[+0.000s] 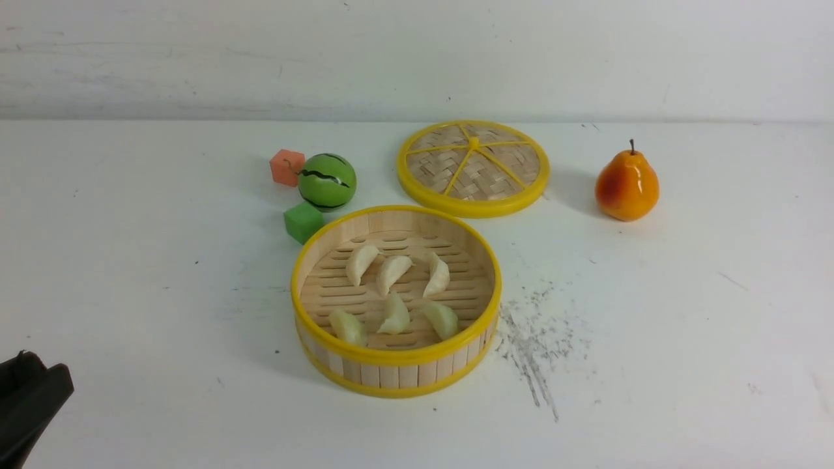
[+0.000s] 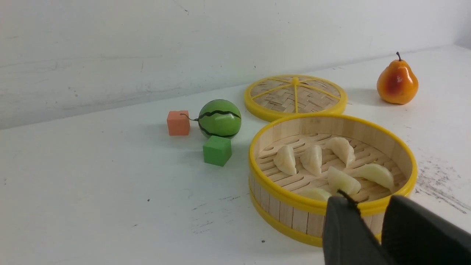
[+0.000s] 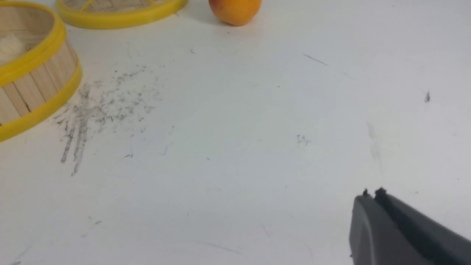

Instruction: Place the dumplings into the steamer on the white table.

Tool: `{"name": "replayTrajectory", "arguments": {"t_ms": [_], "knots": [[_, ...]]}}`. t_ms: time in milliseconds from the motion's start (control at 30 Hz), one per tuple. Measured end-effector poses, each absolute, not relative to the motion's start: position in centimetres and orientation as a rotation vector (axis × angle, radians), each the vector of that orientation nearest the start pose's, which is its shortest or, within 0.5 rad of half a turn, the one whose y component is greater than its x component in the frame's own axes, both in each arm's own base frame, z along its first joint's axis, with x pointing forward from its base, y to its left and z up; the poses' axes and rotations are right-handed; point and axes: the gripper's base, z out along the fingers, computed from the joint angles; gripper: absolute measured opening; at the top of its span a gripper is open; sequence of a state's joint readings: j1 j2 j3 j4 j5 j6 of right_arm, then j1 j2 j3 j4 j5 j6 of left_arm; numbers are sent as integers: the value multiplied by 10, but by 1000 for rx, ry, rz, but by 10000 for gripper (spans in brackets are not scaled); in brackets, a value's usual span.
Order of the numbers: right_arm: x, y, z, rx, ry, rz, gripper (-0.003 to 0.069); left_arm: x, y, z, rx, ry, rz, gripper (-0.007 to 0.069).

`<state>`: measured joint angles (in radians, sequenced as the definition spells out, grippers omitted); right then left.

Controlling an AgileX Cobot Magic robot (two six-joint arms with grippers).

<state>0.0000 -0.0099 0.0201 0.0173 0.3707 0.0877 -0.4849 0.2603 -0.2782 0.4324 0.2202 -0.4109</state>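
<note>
The steamer (image 1: 397, 357), a round bamboo basket with yellow rims, stands mid-table on the white table (image 1: 684, 293). Several cream-white dumplings (image 1: 393, 272) lie on its slatted floor, also seen in the left wrist view as dumplings (image 2: 312, 160) inside the steamer (image 2: 279, 191). My left gripper (image 2: 368, 200) is open with nothing between its black fingers, well off to the front left of the steamer; it shows at the front view's lower left corner (image 1: 29, 384). Over bare table to the right of the steamer (image 3: 33, 55), my right gripper (image 3: 371, 192) is shut and holds nothing.
The woven yellow-rimmed lid (image 1: 473, 167) lies behind the steamer. An orange pear (image 1: 626, 185) stands at the back right. Left of the lid sit a green watermelon ball (image 1: 327, 182), an orange-red cube (image 1: 287, 167) and a green cube (image 1: 303, 221). Grey scuffs (image 1: 534, 345) mark the table.
</note>
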Motion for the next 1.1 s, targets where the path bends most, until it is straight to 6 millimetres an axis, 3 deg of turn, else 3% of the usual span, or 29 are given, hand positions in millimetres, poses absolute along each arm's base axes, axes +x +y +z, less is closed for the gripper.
{"name": "replayTrajectory", "arguments": {"t_ms": [1100], "knots": [[52, 1, 174, 93, 1867, 78, 20, 70, -27, 272, 344, 1638, -281, 190]]}}
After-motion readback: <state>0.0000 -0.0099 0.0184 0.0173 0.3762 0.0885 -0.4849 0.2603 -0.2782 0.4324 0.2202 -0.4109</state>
